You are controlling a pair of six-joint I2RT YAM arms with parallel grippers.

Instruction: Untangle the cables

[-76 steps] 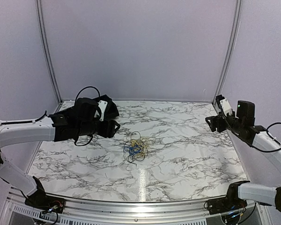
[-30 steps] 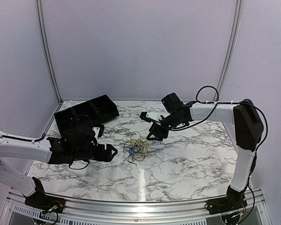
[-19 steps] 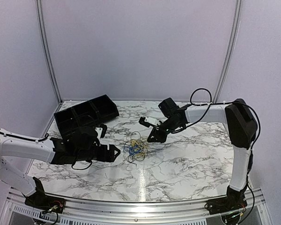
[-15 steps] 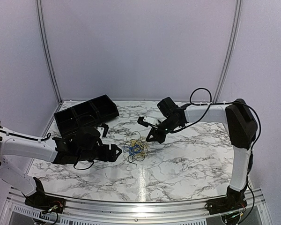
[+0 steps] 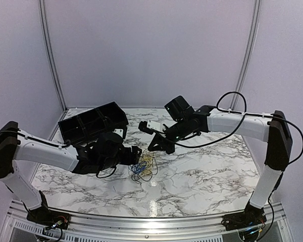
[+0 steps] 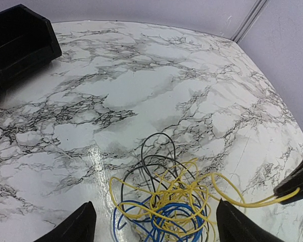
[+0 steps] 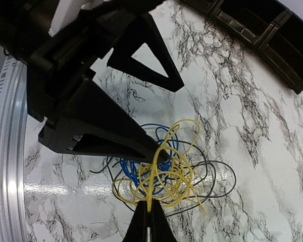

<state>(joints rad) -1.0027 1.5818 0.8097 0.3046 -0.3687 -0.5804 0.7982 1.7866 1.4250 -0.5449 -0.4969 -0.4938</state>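
The cables [image 5: 143, 167] lie in one tangle of yellow, blue and black loops [image 6: 166, 201] on the marble table. My right gripper [image 7: 149, 210] is shut on a yellow cable [image 7: 156, 174] that rises from the tangle to its tips. In the top view it [image 5: 153, 147] hangs just above the tangle's right side. My left gripper [image 6: 154, 214] is open and low over the table, with its fingers still above and to the left of the tangle [image 7: 161, 171]. In the top view it [image 5: 135, 154] is at the tangle's left edge. The left wrist view shows the right gripper's tip [image 6: 299, 180] pinching the yellow strand.
A black divided bin [image 5: 93, 121] stands at the table's back left, also seen in the left wrist view [image 6: 15, 45] and the right wrist view [image 7: 262, 30]. The table's metal front rail [image 5: 151, 222] runs along the near edge. Purple walls enclose the table.
The right gripper has come left and down to the tangle and shut on a yellow cable. The left arm has moved right until its open fingers are above the tangle's left edge.
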